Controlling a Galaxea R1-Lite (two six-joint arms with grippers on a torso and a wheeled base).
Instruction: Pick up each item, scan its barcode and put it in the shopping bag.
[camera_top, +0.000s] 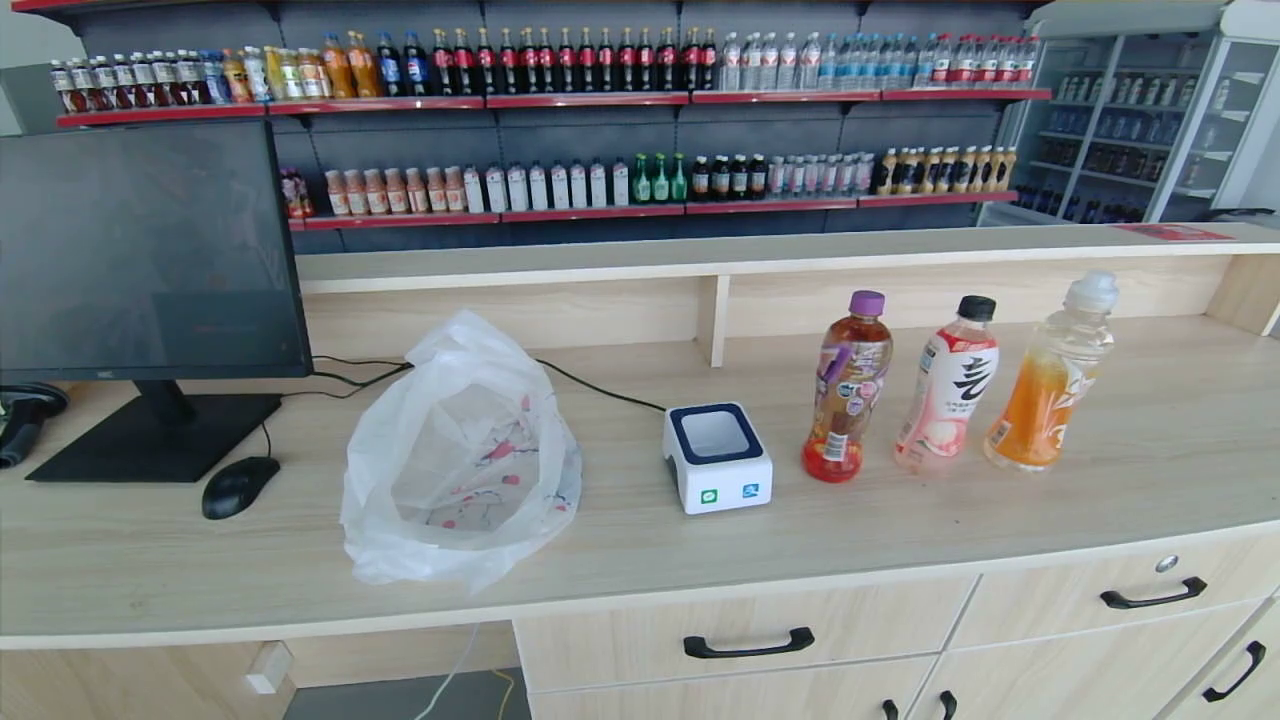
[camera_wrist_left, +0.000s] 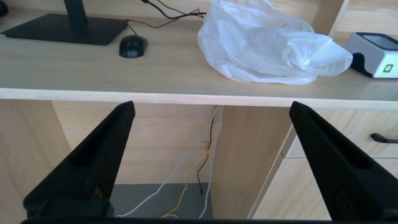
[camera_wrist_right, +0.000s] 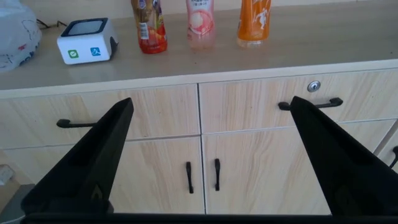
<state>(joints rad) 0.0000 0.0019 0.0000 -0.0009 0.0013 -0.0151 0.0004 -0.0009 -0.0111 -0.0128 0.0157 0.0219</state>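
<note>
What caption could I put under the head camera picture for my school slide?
Three drink bottles stand beside a white scanner and a plastic shopping bag on a wooden counter.

The shopping bag (camera_top: 460, 450) is translucent white with red prints. The scanner (camera_top: 716, 457) is white, navy-rimmed. The purple-capped bottle (camera_top: 848, 390) holds red-brown, the black-capped bottle (camera_top: 948, 392) is pink-white, the white-capped bottle (camera_top: 1048, 388) orange.

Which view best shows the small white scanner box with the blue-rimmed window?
Head view: the white scanner box shows whole and close, its blue-rimmed window facing up. The right wrist view shows it from the front; the left wrist view cuts it off at the edge.
</note>
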